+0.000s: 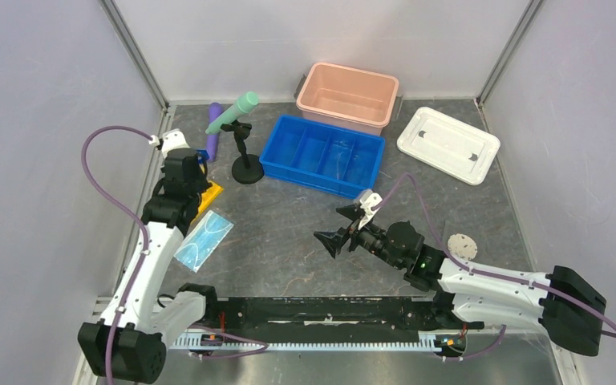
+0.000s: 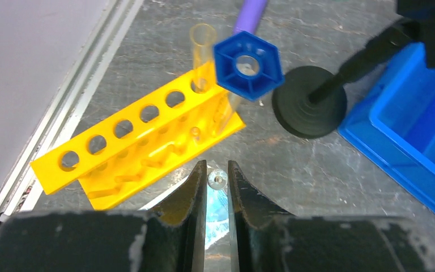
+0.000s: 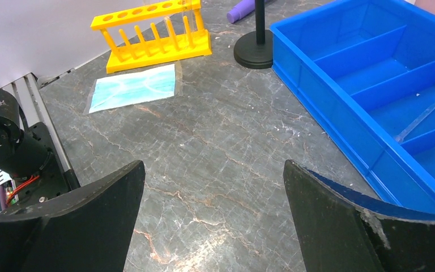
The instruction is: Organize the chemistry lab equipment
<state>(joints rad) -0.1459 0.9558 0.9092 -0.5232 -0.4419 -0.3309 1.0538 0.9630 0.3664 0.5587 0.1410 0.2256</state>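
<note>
Yellow rack (image 2: pixel 141 141) near black clamp stand (image 2: pixel 308 102), blue funnel (image 2: pixel 248 65) over its end hole; mask (image 3: pixel 133 88) flat alongside. Left gripper (image 2: pixel 217 165) above rack, clenched on small clear rod (image 2: pixel 218 180). Right gripper (image 3: pixel 214 187) low beside blue tray (image 3: pixel 323 93), released wide.

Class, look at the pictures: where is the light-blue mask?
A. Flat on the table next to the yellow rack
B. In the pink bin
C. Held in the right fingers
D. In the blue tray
A: the mask lies flat on the table close by the rack, with nothing holding it.
</note>
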